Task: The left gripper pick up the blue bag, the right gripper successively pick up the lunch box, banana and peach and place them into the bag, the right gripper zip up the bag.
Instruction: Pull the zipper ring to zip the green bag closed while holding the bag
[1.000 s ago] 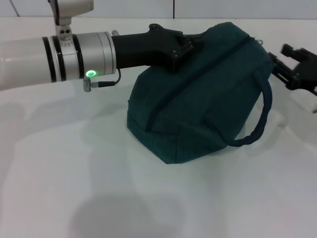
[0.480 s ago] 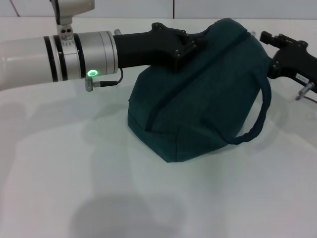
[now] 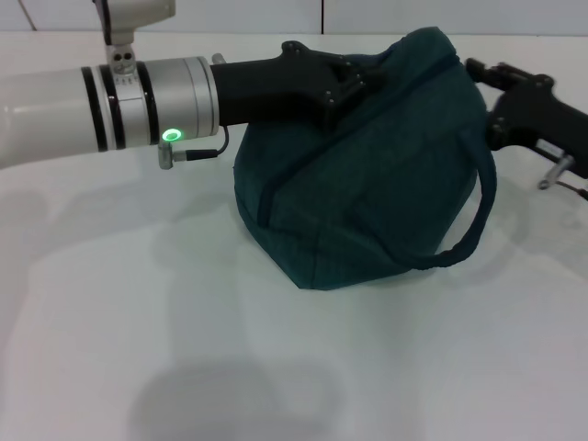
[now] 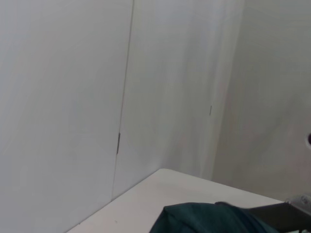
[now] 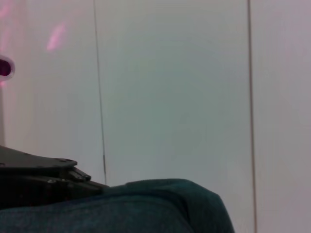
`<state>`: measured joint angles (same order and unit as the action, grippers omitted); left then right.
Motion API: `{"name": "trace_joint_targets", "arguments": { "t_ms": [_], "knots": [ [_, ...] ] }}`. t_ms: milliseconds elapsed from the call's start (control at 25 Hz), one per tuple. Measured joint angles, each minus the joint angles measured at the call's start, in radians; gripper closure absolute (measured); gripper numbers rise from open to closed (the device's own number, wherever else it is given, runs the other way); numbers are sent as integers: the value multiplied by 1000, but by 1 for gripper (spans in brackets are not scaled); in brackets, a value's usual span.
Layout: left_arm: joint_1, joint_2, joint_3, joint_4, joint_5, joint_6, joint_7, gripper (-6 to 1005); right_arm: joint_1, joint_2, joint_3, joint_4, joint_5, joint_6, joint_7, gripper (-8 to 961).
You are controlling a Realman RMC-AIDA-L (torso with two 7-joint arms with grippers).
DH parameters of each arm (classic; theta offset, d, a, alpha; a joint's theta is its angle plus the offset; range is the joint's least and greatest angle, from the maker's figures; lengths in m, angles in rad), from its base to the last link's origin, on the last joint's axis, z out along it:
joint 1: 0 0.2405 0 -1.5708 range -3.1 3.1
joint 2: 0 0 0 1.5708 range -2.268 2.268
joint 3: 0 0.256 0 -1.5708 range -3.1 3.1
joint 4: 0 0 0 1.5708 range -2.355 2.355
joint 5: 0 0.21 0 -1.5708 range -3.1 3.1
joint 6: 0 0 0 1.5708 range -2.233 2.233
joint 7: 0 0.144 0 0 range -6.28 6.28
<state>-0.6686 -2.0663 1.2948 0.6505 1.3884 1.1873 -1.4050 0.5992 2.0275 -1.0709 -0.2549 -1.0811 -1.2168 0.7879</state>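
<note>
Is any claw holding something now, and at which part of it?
The left claw grips the blue bag at its top edge beside the zipper. The right claw is at the bag's far end; a hold cannot be told.

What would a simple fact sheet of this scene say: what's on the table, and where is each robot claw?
Table: white table
Blue bag: blue bag slumped on the table, zipper looks closed, one loop handle hanging on the robot's right side
Left gripper: left gripper at the bag's top, on the robot's left side
Right gripper: right gripper at the bag's top right corner
Food: none visible
</note>
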Motion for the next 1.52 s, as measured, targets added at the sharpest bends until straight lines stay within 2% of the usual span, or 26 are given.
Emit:
{"name": "trace_joint_targets", "arguments": {
  "t_ms": [240,920,1520],
  "knots": [
    [5,0,0,0,-2,0,0,920,-60,-6,2,-52,36,8,1,503],
    [4,-9,-2,0,-2,0,0,910,-60,-12,-5,-89,6,69,-8,524],
    [3,-15,-13,0,-4,0,0,901,-52,-4,-18,-120,-18,97,-20,543]
  ]
}}
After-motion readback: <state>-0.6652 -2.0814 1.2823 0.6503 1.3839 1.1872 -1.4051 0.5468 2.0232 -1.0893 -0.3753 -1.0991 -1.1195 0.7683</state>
